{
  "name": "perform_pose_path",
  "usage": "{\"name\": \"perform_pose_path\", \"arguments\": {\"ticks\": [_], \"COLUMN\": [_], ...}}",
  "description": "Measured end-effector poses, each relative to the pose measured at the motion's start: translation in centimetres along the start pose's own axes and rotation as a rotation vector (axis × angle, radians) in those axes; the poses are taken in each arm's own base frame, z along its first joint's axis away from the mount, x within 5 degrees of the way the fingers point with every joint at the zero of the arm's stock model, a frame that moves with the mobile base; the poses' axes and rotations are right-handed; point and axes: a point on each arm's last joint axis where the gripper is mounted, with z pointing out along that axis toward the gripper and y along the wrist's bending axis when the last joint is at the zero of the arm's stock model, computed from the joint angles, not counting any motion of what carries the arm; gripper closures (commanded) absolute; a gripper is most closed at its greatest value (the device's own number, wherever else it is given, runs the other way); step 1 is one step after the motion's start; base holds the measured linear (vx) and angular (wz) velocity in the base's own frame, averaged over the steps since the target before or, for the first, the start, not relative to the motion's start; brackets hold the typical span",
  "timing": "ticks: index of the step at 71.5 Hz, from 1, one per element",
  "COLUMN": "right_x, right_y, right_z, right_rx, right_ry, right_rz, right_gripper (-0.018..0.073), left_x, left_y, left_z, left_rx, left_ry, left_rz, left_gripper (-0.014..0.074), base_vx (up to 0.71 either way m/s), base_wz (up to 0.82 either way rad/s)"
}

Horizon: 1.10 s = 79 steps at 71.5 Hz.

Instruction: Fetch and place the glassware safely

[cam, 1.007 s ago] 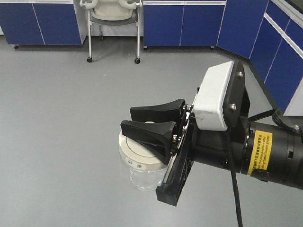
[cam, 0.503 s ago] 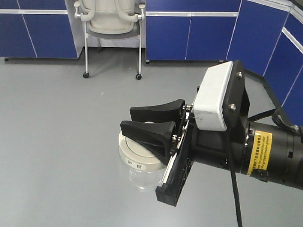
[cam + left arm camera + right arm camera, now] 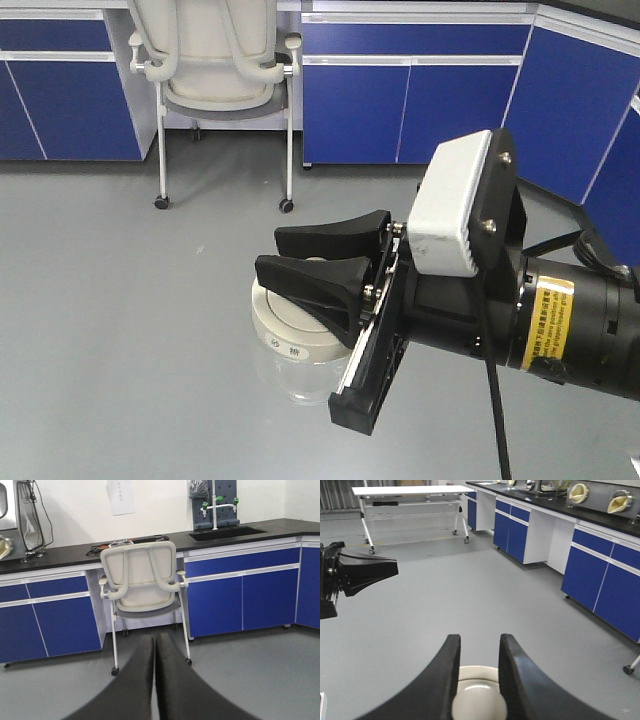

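While the R arm comes in from the right edge of the front view, R gripper point(image 3: 272, 254) sits at frame centre. Its fingers point left, one above the other. Glass jar point(image 3: 300, 352) hangs directly under the fingers, lower centre of frame, clear of the grey floor point(image 3: 120, 330) w/ nothing under it. Cream lid point(image 3: 288, 325) is on top, clear body below, and the lower finger crosses the lid top.

Right-wrist view: lid is at bottom centre, between the two black fingers point(image 3: 440, 685). They close on its raised middle knob from both sides. Gap is narrow, approx. knob-wide, not fully shut. Exact contact pts are hidden by the fingers. R gripper has the jar by the lid knob.

L gripper point(image 3: 154, 642): left-wrist view shows its fingers pressed together, no gap, nothing between them. It also shows at the left edge of the right-wrist view, well apart from the jar.

Bkgd, front view: white chair point(image 3: 205, 50) upper left, blue cabinets point(image 3: 400, 100) along top. White camera box point(image 3: 455, 205) sits on the R wrist, right of centre.
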Motion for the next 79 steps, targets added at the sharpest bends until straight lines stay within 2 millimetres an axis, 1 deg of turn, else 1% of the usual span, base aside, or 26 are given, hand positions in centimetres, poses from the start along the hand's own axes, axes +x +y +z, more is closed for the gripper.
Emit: {"name": "perform_pose_path", "arguments": {"ticks": [28,44,61,79], "right_x": [0.02,0.04,0.07,0.07], "right_y": [-0.04,-0.06,-0.06,-0.06], "right_z": [0.0,0.02,0.05,0.05], "right_rx": [0.004,0.005,0.004,0.004], "right_ry": [0.002,0.003,0.004,0.004], "right_rz": [0.0,0.0,0.001,0.001], "right_gripper": [0.056,0.056,0.056,0.056], "left_x": [0.0,0.0,0.0,0.0], "left_y": [0.0,0.0,0.0,0.0], "left_z": [0.0,0.0,0.0,0.0], "left_rx": [0.0,0.0,0.0,0.0], "left_ry": [0.0,0.0,0.0,0.0], "left_rz": [0.0,0.0,0.0,0.0], "left_gripper": [0.0603,0.0603,0.0603,0.0603], "base_vx": [0.51,0.4,0.3,0.23], "base_wz": [0.0,-0.16,-0.4,-0.66]}}
